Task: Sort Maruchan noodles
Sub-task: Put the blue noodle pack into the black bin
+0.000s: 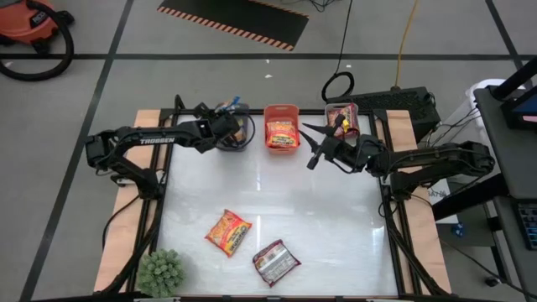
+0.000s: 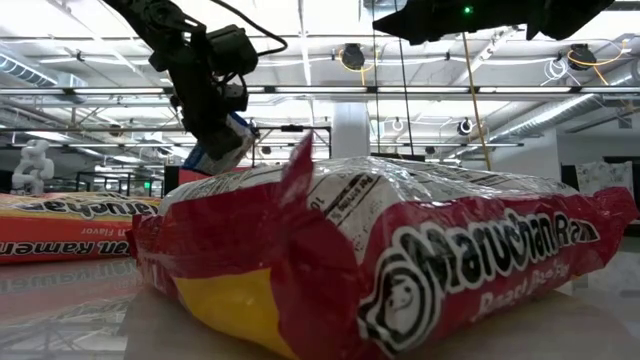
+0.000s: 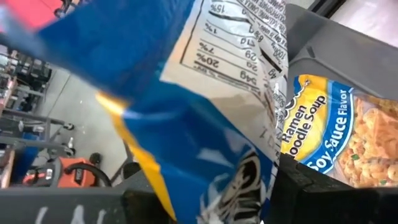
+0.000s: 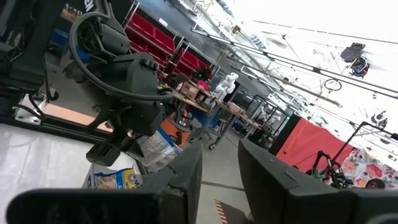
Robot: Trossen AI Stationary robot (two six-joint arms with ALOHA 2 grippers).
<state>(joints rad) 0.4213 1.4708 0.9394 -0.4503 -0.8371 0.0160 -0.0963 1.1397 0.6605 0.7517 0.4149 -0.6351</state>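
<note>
Two arms are at work above the counter (image 1: 277, 210), and I record them from the largest item down.

Counter: white top, three bins along the far edge. The grey bin (image 1: 235, 134) stands at my left arm's end, the orange bin (image 1: 282, 127) in the middle with orange-yellow packets inside, and a third bin (image 1: 342, 118) near my right arm with red packets in it.

Arms: my left tool (image 1: 225, 122) hangs directly over the grey bin, pinching a blue-yellow packet (image 3: 205, 124) by one edge; the left wrist view shows the packet dangling between my fingers, with a soy-sauce packet (image 3: 339, 134) already lying in the bin below. My right tool (image 1: 312, 144) waits between the orange bin and the third bin, fingers spread and holding nothing, as the right wrist view shows.

Packets not yet sorted: an orange-yellow packet (image 1: 229, 231) and a red-silver packet (image 1: 276, 261) lie near each other on the near part of the counter. A green plant (image 1: 159, 272) sits at the near left corner.

Step in hand, by my judgement: releasing the blue-yellow packet into the grey bin. To do it well I should keep the tool centred over the bin's opening, lower until the hanging packet is inside the walls, then spread the fingers fully, so that the crinkly film drops flat and does not catch on the rim.
</note>
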